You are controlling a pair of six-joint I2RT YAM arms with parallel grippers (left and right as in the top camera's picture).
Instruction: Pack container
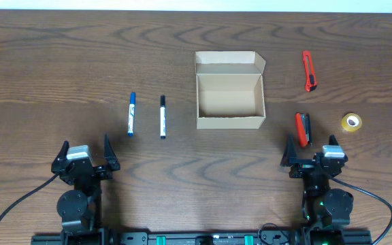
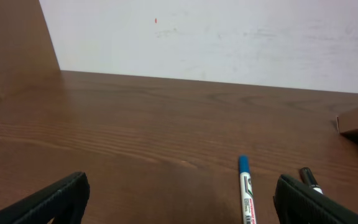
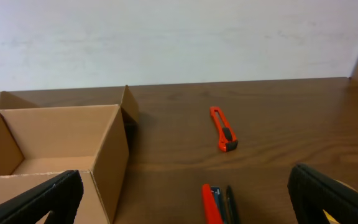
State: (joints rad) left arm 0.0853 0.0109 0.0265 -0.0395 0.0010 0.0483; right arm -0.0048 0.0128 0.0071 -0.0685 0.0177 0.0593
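The container point(image 1: 230, 122), a tan cardboard box, stands open at the table's middle with its flap lid folded back and nothing visible inside. Left of it lie a blue marker point(image 1: 131, 113) and a black marker point(image 1: 162, 116). An orange cutter point(image 1: 309, 71) lies to its right, and nearer me lies a red and black stapler point(image 1: 303, 128). My left gripper point(image 1: 86, 147) is open near the front edge, below the markers; its wrist view shows the blue marker point(image 2: 245, 186) ahead. My right gripper point(image 1: 312, 148) is open just in front of the red tool point(image 3: 213, 202), with the container wall point(image 3: 110, 155) to its left.
A small yellow tape roll point(image 1: 350, 122) sits at the right, beside the red tool. The black marker point(image 2: 309, 179) shows at the left wrist view's right side. A pale wall runs along the table's far edge.
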